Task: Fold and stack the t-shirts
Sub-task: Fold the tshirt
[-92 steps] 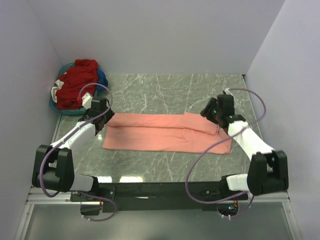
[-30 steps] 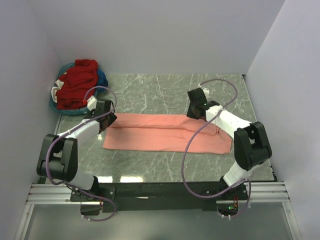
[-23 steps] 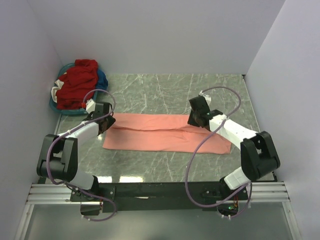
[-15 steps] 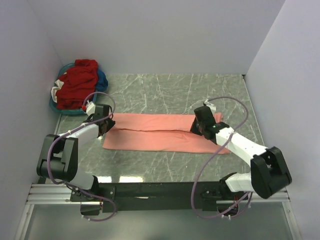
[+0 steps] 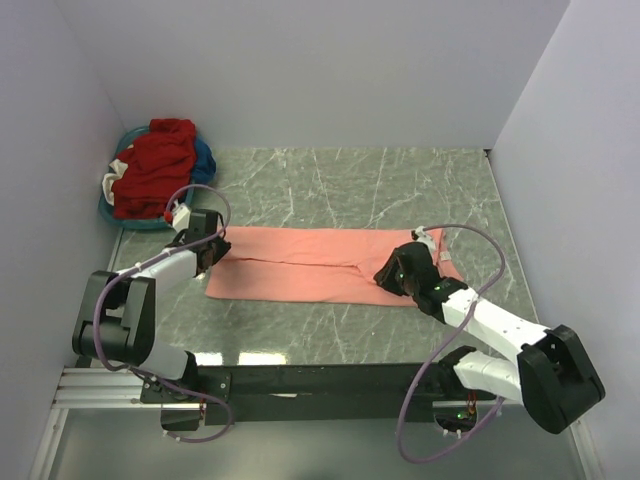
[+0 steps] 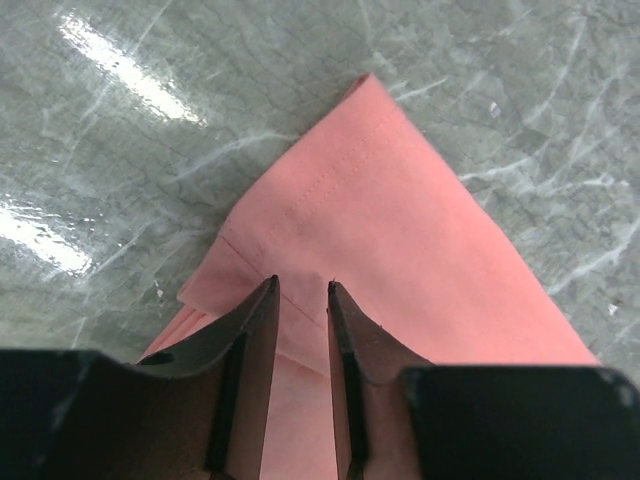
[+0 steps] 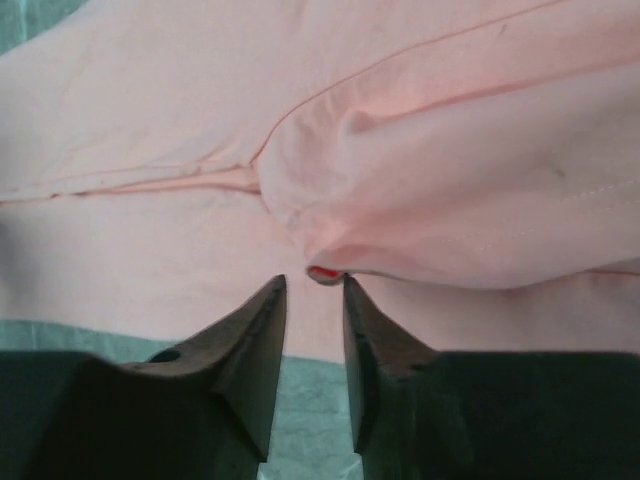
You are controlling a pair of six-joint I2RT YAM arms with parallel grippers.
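A salmon-pink t-shirt (image 5: 300, 265) lies as a long folded strip across the marble table (image 5: 330, 185). My left gripper (image 5: 211, 254) hovers over the strip's left corner (image 6: 370, 190). Its jaws stand a narrow gap apart, and flat cloth shows between them (image 6: 302, 290). My right gripper (image 5: 390, 272) rests low at the strip's right part, where a rounded fold of cloth (image 7: 440, 200) lies doubled over. The right jaws (image 7: 315, 283) are slightly apart and hold nothing, with a small red spot at the fold's edge just ahead of the tips. A dark red t-shirt (image 5: 150, 170) and a blue one (image 5: 205, 155) are heaped at the back left.
A round teal basket (image 5: 113, 219) in the back left corner holds the heaped shirts and a bit of white cloth (image 5: 113, 181). White walls close the table on the left, back and right. The arm bases and a black rail (image 5: 320, 378) run along the near edge.
My right arm swung from the shirt's far right edge toward the near side, drew that end over into a fold, then opened its jaws. The left gripper moved down toward the cloth, with its jaws a little narrower.
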